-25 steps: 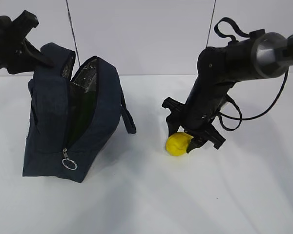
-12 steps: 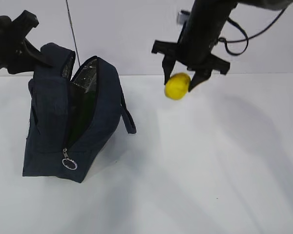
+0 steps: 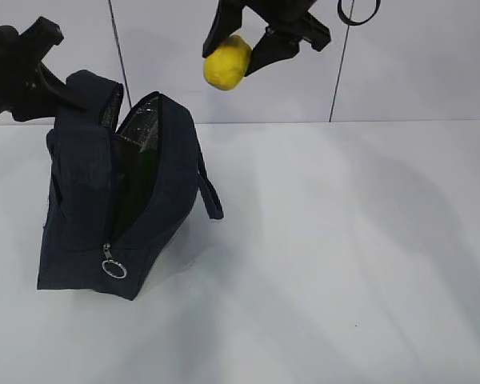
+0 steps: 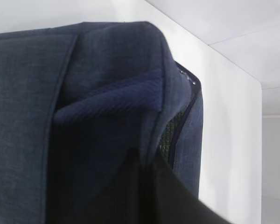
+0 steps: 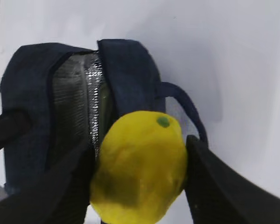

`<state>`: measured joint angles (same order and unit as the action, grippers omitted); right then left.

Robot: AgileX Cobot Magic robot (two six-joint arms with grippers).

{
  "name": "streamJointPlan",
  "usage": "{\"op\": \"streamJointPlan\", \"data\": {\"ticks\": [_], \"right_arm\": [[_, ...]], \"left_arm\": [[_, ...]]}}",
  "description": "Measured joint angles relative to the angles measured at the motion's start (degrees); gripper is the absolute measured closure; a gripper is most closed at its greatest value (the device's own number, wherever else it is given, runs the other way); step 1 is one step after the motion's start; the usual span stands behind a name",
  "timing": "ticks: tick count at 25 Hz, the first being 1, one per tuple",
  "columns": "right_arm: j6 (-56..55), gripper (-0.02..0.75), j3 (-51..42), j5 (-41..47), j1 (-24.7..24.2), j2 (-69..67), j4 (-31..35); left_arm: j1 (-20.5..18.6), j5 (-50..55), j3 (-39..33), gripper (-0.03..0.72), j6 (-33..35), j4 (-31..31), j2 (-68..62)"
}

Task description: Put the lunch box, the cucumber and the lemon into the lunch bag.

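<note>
The lunch bag (image 3: pixel 80 216) stands at the left with its zipper open and its silver lining showing. My right gripper (image 3: pixel 230 59) is shut on the lemon (image 3: pixel 226 62) and holds it high in the air, above and just right of the bag's opening. In the right wrist view the lemon (image 5: pixel 140 168) sits between the fingers, with the open bag (image 5: pixel 130 70) behind it. My left gripper (image 3: pixel 56 68) grips the bag's upper left edge; its wrist view shows mostly navy fabric (image 4: pixel 84 93). The lunch box and the cucumber are hidden, apart from a greenish patch inside the opening (image 5: pixel 104 100).
The bag's silver ring pull (image 3: pixel 114 270) hangs at its front lower corner. A loop handle (image 3: pixel 210 192) hangs down its right side. The white table (image 3: pixel 344 256) stretches to the right, with a white wall behind.
My right gripper has lifted the lemon off the table and carried it up and to the left, to above the bag. The left gripper and the bag have not moved.
</note>
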<state>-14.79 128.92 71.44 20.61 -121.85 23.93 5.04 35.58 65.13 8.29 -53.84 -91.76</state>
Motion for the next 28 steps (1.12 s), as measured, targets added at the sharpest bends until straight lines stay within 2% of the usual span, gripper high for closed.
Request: {"op": "streamJointPlan", "data": {"ticks": [5,11,18,28], "right_arm": [[7.5,0.299,0.0,0.0,1.4,0.0,6.2],[9.9,0.299,0.0,0.1,4.2,0.0,8.0],[10.2,0.300,0.0,-1.4,4.2,0.0,9.1],[18.4,0.300,0.1,-3.1,6.9,-5.6,9.2]], "left_arm": [[0.0,0.0,0.0,0.695,0.0,0.0,0.0],[0.0,0.0,0.0,0.695,0.0,0.0,0.0],[0.0,0.0,0.0,0.695,0.0,0.0,0.0],[0.0,0.2,0.0,0.695,0.0,0.0,0.0]]}}
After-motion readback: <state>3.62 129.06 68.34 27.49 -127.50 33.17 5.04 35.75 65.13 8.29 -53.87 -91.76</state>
